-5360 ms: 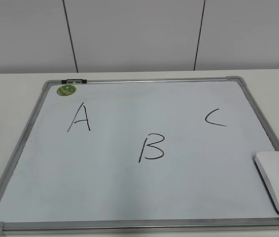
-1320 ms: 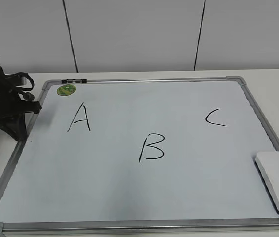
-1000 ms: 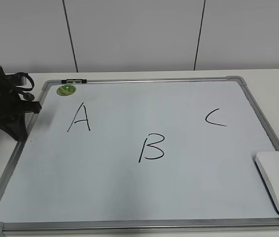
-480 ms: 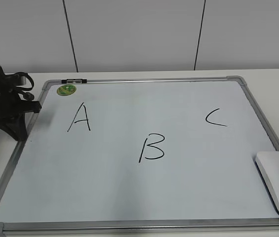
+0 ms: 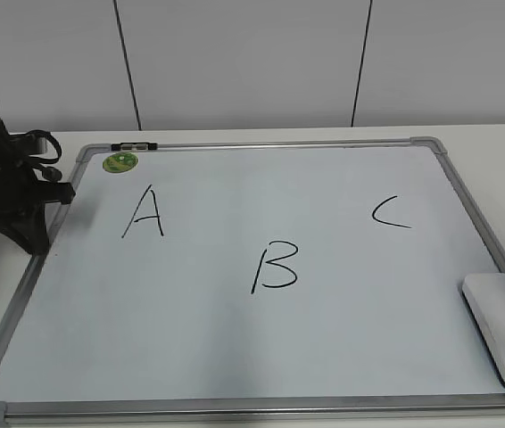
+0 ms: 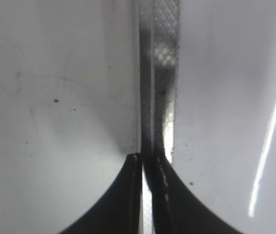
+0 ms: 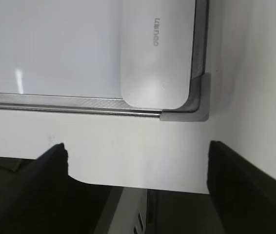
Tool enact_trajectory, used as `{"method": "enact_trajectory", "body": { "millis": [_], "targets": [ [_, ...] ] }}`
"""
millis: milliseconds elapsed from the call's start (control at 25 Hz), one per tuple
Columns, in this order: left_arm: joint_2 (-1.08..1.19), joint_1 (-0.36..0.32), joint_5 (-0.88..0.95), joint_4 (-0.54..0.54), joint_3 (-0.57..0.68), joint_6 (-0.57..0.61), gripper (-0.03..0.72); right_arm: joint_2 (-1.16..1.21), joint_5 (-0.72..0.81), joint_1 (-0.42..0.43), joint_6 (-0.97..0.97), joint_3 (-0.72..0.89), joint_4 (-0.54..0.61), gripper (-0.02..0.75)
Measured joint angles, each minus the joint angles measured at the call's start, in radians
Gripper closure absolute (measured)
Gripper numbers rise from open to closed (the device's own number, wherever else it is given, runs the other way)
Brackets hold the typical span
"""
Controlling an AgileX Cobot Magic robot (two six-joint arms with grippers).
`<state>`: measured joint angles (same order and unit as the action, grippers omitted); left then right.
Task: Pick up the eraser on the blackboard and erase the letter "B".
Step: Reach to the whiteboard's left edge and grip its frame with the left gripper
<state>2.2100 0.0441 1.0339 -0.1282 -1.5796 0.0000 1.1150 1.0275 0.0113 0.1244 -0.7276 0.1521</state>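
The blackboard (image 5: 235,357) is a white board in a grey frame, lying flat on the table. The black letter "B" (image 5: 275,266) is near its middle, between an "A" (image 5: 145,214) and a "C" (image 5: 388,214). The white eraser (image 5: 502,328) lies at the board's near right corner and also shows in the right wrist view (image 7: 155,53). My right gripper (image 7: 137,151) is open wide and empty, short of the eraser, over the table's front edge. My left gripper (image 6: 145,157) is shut, its tips on the board's left frame strip (image 6: 162,73); it also shows in the exterior view (image 5: 31,241).
A green round sticker (image 5: 120,162) and a small black clip (image 5: 134,145) sit at the board's far left corner. The board's grey plastic corner (image 7: 199,105) lies just past the eraser. The table's front edge (image 7: 128,183) runs under the right gripper. A white wall stands behind.
Since the earliest frame the left arm has come in at the board's left edge. Over the last second it holds still, and the eraser and letters stay put.
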Motion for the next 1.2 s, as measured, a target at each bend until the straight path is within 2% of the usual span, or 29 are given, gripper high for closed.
{"method": "enact_trajectory", "body": {
  "millis": [280,520,680,840,1200],
  "targets": [
    [0.0,0.0,0.0,0.0,0.0,0.0,0.667,0.179,-0.076,0.0,0.003,-0.013,0.004,0.066],
    [0.0,0.0,0.0,0.0,0.0,0.0,0.667,0.336,-0.095,0.0,0.004,-0.091,-0.005,0.066],
    [0.0,0.0,0.0,0.0,0.0,0.0,0.667,0.395,-0.102,-0.035,0.004,-0.127,-0.022,0.066],
    [0.0,0.0,0.0,0.0,0.0,0.0,0.667,0.448,-0.134,-0.113,-0.124,-0.154,-0.116,0.066],
    [0.0,0.0,0.002,0.0,0.0,0.0,0.668,0.531,-0.173,-0.119,-0.231,-0.169,-0.152,0.069]
  ]
}}
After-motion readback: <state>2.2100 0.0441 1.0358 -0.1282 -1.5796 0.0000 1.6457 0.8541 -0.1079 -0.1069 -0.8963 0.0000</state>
